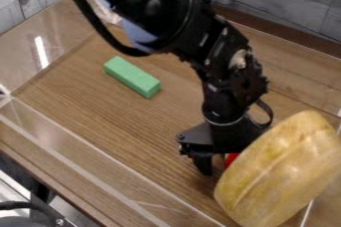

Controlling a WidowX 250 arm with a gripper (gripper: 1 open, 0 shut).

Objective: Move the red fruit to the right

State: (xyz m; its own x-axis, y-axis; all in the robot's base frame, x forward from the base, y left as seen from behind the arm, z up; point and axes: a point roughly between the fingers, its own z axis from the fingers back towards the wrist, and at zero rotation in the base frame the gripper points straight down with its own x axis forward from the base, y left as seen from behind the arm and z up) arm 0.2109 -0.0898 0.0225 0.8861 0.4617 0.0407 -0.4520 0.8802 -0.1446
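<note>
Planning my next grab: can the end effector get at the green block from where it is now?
Probably yes. The green block lies alone on open tabletop, nothing on or beside it. The end effector is down by the wooden bowl and red fruit, with bare wood between.
</note>
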